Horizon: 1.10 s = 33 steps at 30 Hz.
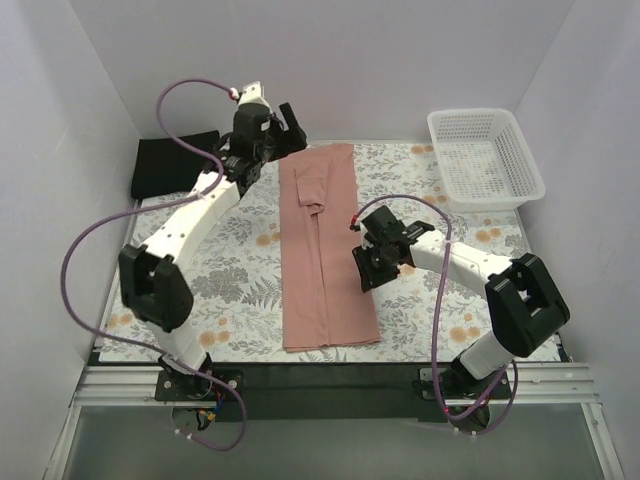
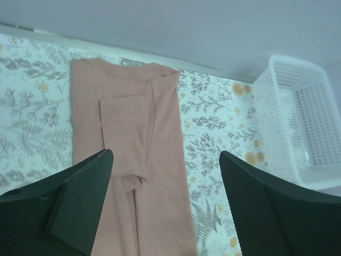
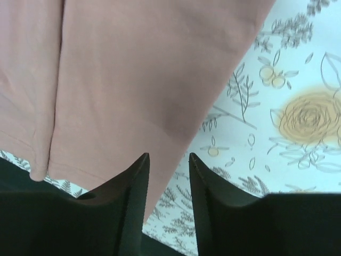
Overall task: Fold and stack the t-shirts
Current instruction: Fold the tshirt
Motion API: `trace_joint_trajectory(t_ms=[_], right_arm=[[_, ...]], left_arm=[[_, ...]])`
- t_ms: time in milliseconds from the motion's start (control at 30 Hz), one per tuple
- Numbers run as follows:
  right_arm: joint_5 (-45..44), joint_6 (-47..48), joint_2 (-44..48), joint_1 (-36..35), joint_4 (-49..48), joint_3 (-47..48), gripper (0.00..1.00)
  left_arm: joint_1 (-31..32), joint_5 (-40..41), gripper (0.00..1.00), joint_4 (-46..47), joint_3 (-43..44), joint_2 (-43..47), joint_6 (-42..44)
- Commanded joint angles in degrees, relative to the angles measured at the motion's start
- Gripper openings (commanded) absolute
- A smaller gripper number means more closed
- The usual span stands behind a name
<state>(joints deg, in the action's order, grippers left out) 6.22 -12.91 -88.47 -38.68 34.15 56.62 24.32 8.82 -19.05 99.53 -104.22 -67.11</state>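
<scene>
A dusty pink t-shirt (image 1: 320, 250) lies folded lengthwise into a long strip down the middle of the floral table cloth. It also shows in the left wrist view (image 2: 133, 138) and the right wrist view (image 3: 138, 69). A black t-shirt (image 1: 172, 165) lies folded flat at the back left corner. My left gripper (image 1: 292, 128) hovers over the pink shirt's far end, its jaws wide open and empty (image 2: 166, 154). My right gripper (image 1: 364, 272) sits low at the shirt's right edge near the hem. Its jaws stand partly open with nothing between them (image 3: 169, 156).
A white lattice basket (image 1: 527, 150) stands at the back right corner and shows in the left wrist view (image 2: 277, 106). White walls close in the back and both sides. A black rail (image 1: 320, 378) runs along the near edge.
</scene>
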Motion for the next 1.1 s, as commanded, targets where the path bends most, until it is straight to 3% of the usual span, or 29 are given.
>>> trace_joint_trajectory(t_ms=[0, 167, 533, 767, 867, 1067], right_arm=[[1.6, 1.7, -1.9, 1.1, -7.6, 0.2, 0.40], [1.4, 2.8, -5.1, 2.2, -10.2, 1.4, 0.39], [-2.3, 3.2, -8.6, 8.1, -11.7, -1.2, 0.39], [-0.4, 0.8, -2.4, 8.3, -8.7, -2.1, 0.42], [0.2, -1.1, 0.8, 7.8, -5.1, -3.7, 0.49], [1.6, -5.4, 6.3, 2.7, -0.1, -9.8, 0.52]], left_arm=[[-0.1, 1.1, 0.79, -3.3, -10.6, 9.5, -4.2], [1.2, -2.9, 0.71, -6.2, -29.7, 19.8, -8.6], [7.0, -8.7, 0.67, -11.8, -53.6, 33.6, -16.9], [12.1, -8.7, 0.70, -18.6, -57.6, 36.1, -22.3], [15.2, -7.8, 0.71, -21.8, -58.4, 35.8, -24.8], [22.1, -7.9, 0.71, -24.3, -60.1, 33.7, -30.4]])
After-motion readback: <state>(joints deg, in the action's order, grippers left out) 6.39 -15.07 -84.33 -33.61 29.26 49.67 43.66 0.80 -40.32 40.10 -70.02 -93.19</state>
